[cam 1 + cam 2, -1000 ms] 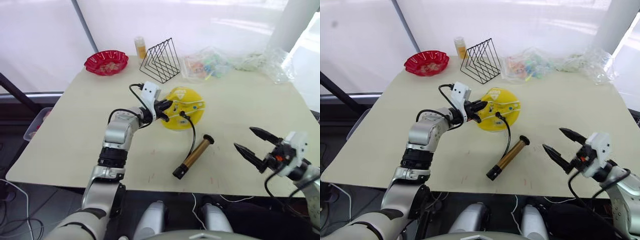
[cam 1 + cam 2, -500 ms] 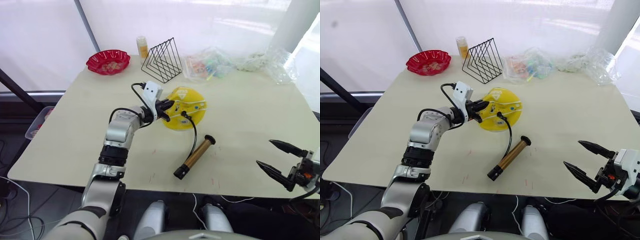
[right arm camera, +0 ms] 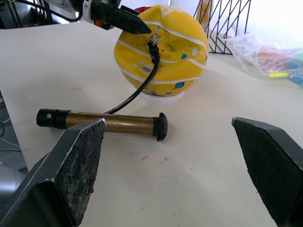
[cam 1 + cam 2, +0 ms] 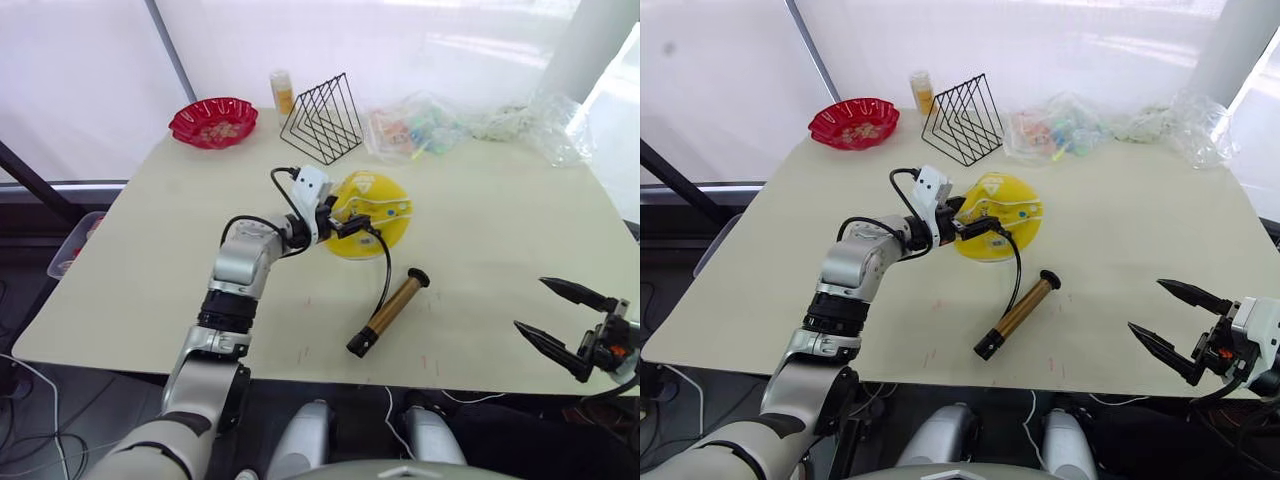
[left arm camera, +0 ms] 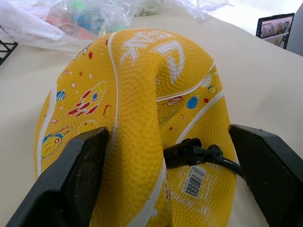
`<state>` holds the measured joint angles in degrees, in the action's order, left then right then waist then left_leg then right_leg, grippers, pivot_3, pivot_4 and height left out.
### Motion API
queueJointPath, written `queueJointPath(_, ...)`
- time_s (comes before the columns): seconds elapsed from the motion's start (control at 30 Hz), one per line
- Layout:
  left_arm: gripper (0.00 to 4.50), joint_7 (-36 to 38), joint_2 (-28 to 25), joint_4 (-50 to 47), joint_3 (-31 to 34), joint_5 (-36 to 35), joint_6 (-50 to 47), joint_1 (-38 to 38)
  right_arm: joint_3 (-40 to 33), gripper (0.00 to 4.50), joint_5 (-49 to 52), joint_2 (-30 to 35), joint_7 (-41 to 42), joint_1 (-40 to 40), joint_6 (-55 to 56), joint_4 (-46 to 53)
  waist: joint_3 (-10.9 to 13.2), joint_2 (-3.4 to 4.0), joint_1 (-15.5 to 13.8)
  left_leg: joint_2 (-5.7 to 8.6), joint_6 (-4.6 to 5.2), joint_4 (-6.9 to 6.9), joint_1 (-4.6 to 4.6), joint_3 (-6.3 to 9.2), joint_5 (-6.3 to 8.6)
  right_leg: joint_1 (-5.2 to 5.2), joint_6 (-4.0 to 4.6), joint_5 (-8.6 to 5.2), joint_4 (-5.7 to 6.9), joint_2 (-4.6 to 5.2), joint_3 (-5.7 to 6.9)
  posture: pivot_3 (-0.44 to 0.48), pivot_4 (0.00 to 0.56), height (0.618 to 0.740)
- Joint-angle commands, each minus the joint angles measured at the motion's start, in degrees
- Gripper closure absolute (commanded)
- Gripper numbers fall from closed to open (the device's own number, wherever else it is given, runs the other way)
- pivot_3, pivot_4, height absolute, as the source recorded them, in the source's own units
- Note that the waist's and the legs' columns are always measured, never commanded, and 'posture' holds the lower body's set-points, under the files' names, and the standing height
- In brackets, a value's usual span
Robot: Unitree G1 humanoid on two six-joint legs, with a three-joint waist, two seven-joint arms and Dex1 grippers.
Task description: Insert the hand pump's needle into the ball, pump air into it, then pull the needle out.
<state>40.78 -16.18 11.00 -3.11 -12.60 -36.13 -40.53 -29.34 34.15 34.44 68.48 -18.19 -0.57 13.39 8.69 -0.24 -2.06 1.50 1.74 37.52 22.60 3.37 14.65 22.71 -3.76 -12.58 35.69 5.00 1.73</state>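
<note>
Clearly the left tool (image 4: 345, 222) has its fingers spread at the pebbled yellow rubber ball (image 5: 142, 109), a partly flattened dome on the worktop (image 4: 500, 230). Its black hose fitting (image 5: 189, 152) sits in the ball; the needle itself is hidden. Nearer the right tool (image 4: 1173, 326), released and empty, lies the brass-gold cylindrical hand pump (image 3: 109, 122).
</note>
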Motion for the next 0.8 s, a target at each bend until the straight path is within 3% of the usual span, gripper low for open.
queueJointPath(0.03, 0.24, 0.6, -0.8, -4.0, 0.3, -1.5, -0.1, -0.4, 0.2, 0.0, 1.5, 0.3, 0.5, 0.1, 1.1, 0.7, 0.3, 0.01, 0.0, 0.0, 0.0, 0.0, 0.01, 0.0, 0.0, 0.01, 0.09, 0.05, 0.0, 0.0, 0.0, 0.0, 0.15, 0.737)
queueJointPath(0.47, 0.24, 4.6, -6.3, -12.7, 4.1, -8.1, 0.0, 0.7, 3.1, 0.0, 1.3, 0.1, 0.6, 2.8, 2.1, -1.7, 0.7, -0.06, 0.9, 0.0, -0.13, 0.0, 0.17, -0.09, -0.07, 0.21, 0.14, 0.08, 0.04, 0.0, -0.1, 0.0, 0.15, 0.737)
queueJointPath(0.8, 0.24, 10.6, -14.0, -17.1, 8.6, -13.4, 2.1, 8.4, 4.7, 0.0, 0.8, 0.0, 1.0, 3.8, 3.6, -3.6, 0.7, -0.04, 1.1, -0.08, -0.03, 0.02, 0.08, -0.24, -0.02, 0.25, 0.16, 0.09, 0.16, -0.05, -0.24, 0.0, 0.15, 0.737)
